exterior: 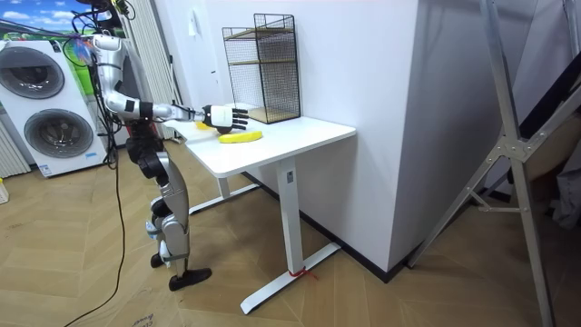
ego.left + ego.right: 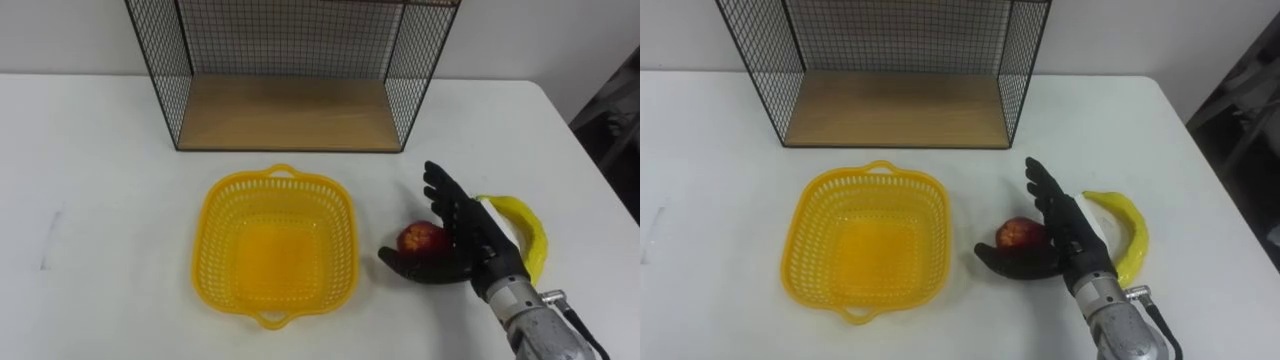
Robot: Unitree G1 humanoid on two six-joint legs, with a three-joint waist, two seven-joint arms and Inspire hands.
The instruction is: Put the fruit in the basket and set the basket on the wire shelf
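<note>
An empty yellow basket [image 2: 273,247] [image 2: 867,244] with small handles sits on the white table [image 2: 90,170], in front of the black wire shelf [image 2: 290,110] [image 2: 895,105] with a wooden floor. A red apple [image 2: 420,239] [image 2: 1017,233] lies just right of the basket. My right hand [image 2: 455,240] [image 2: 1055,240] is open beside the apple, fingers straight behind it and thumb stretched out in front of it, cupping it without closing. A yellow banana [image 2: 528,230] [image 2: 1127,232] lies right of the hand, partly hidden by it.
In the room view I stand at the table's long front side, right arm reaching over it towards the banana [image 1: 241,137], the wire shelf [image 1: 265,68] against the wall. Washing machines [image 1: 41,109] stand behind me. The table's right edge lies close to the banana.
</note>
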